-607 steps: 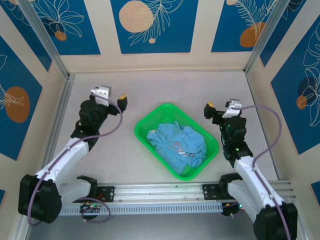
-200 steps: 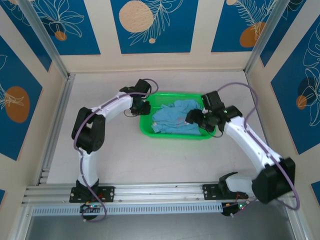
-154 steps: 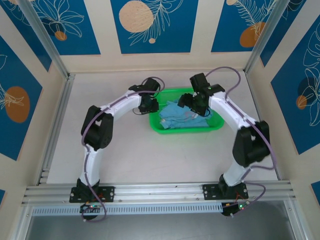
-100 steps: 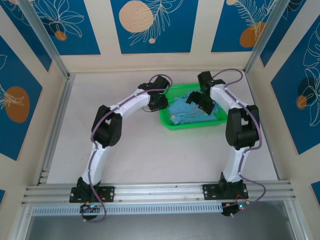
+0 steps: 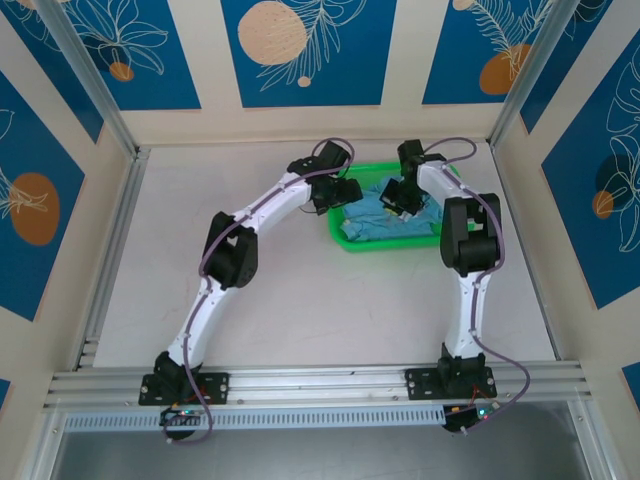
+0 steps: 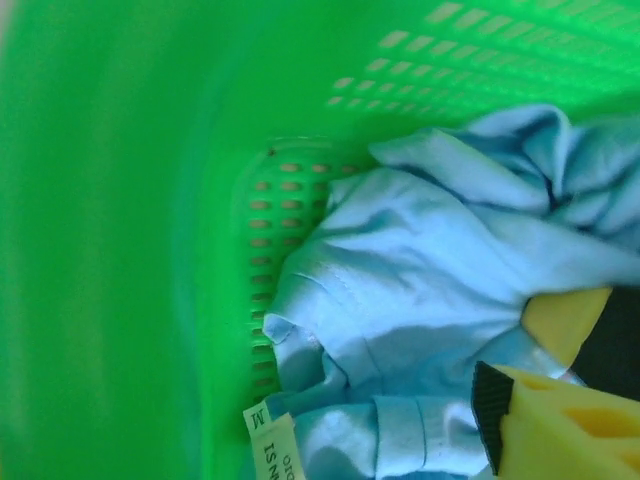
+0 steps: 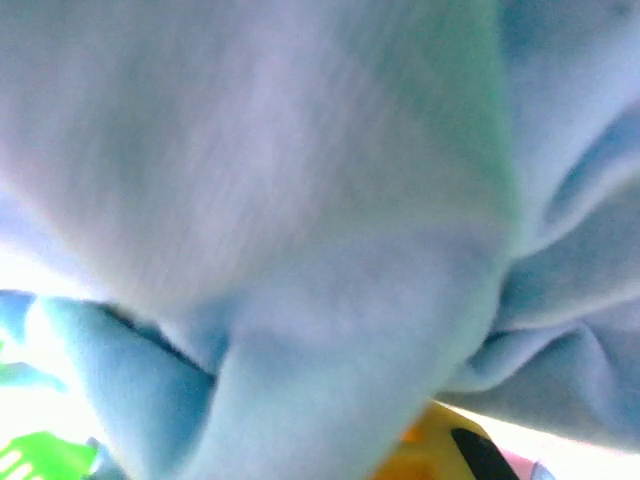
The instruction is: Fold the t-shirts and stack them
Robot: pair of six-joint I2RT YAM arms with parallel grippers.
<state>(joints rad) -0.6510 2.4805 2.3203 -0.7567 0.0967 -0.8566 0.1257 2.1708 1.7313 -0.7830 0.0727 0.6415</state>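
Top view is bright, evenly lit and sharp, with soft shadows. Left wrist view glows green, the basket (image 6: 120, 250) wall blurred on the left. Right wrist view is blurry; the t-shirt (image 7: 300, 200) looks washed-out.

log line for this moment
t-shirts: crumpled in basket | left pincer: basket's left end | right pincer: on t-shirts | folding: pending

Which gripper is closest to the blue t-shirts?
The right gripper: sky-blue fabric t-shirts crowd its camera; the left gripper sits by the green plastic basket's left wall.
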